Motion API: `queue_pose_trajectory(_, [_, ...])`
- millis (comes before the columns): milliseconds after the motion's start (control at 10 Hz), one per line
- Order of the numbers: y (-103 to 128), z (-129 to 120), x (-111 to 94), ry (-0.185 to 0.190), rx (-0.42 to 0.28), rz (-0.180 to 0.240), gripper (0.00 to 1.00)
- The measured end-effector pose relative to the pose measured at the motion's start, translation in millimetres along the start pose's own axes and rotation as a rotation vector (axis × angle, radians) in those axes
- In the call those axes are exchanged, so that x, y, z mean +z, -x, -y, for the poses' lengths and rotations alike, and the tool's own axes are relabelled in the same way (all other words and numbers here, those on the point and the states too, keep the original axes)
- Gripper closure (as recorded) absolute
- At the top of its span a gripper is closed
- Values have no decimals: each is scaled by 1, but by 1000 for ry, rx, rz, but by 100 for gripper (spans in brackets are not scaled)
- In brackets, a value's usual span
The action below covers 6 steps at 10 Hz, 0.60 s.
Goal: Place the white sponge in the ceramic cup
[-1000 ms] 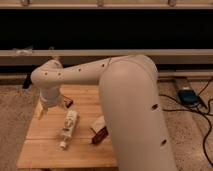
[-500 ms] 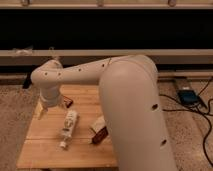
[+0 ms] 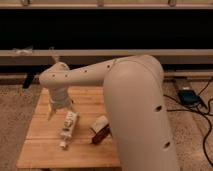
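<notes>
A: What's moved vs. half a sec ago?
B: Hardly anything. Wrist maybe nudged a touch toward frame ctr. Stuff on the table (image 3: pixel 45 150) sits where it was.
A: OK, L to R pls. Pincer?
B: Pincer (image 3: pixel 61 111) is left of ctr, hanging under the wrist, low over the back-left part of the table. Spread wide, nothing btw the fingers.
A: Next?
B: Just below-right of it is a white bottle (image 3: pixel 67 128), lying on its side and pointing toward the lower left. Not our thing.
A: Sponge?
B: White sponge (image 3: pixel 99 123) is near frame ctr, on the table, right of the bottle and close to the edge of the big arm (image 3: pixel 135 110). It's propped on or against smth dark reddish, can't tell what. Apart from the pincer, untouched.
A: Cup?
B: Can't find it. The arm fills the lower right and covers that side of the table, so prob. hidden there, but that's a guess.
A: Far right?
B: Floor, a small dark box (image 3: pixel 188 96) w/ black cables (image 3: pixel 200 107).
A: So, progress?
B: Judging by this, nothing done yet. Sponge isn't grabbed, lifted or in any cup. Still left: bring the pincer right, over the sponge and clear of the bottle, close on it, lift, find the cup, drop it in. Early reach stage, I'd say.
</notes>
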Motion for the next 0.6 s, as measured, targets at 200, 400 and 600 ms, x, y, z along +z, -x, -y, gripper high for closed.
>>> queue_pose_trajectory(200, [-29,46,5,-17,114,-15,20])
queue_pose_trajectory(400, [-53,97,19,-38,240,-40,20])
queue_pose_trajectory(600, [-51,120,41,-52,280,-66,20])
